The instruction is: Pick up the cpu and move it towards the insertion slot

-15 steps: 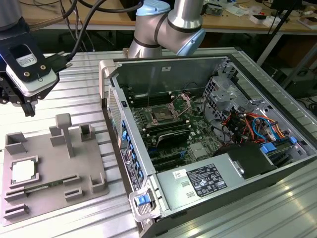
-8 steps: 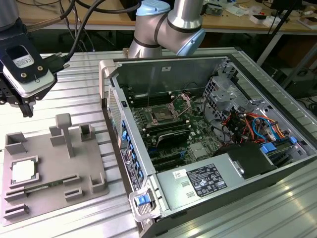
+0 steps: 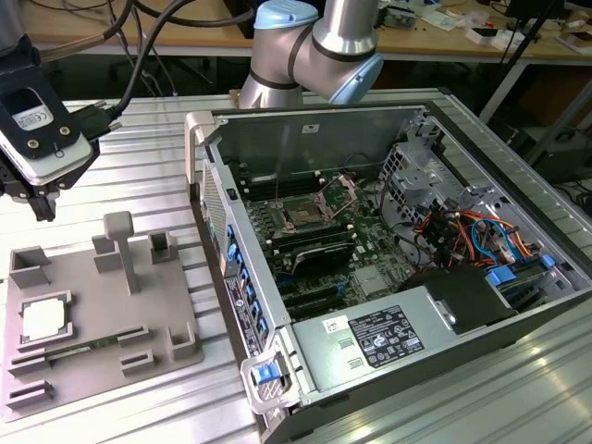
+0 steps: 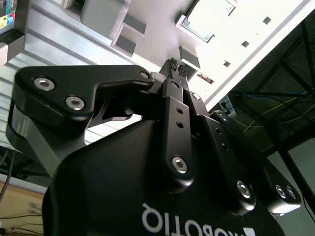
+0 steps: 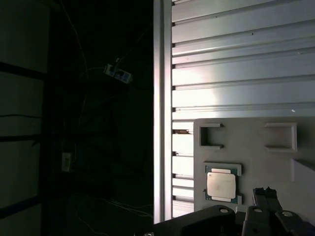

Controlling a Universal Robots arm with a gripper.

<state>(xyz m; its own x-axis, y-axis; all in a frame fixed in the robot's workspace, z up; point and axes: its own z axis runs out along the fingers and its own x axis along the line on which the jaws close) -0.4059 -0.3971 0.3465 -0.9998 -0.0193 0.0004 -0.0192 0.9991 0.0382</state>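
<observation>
My gripper [image 3: 41, 205] hangs over the table at the exterior view's left, beside the grey plate [image 3: 102, 305]. In the second wrist view its fingertips [image 4: 173, 64] sit pressed together, with nothing between them. The cpu [image 3: 43, 320] lies flat in its nest on the plate, apart from my tool. The slot [image 3: 303, 215] sits inside the open case [image 3: 416, 333], well apart from both.

Silver arm [image 3: 344, 32] tubes with pale blue joint caps and black cables; matte black tool [image 4: 177, 66], silver screws, white lettering.
</observation>
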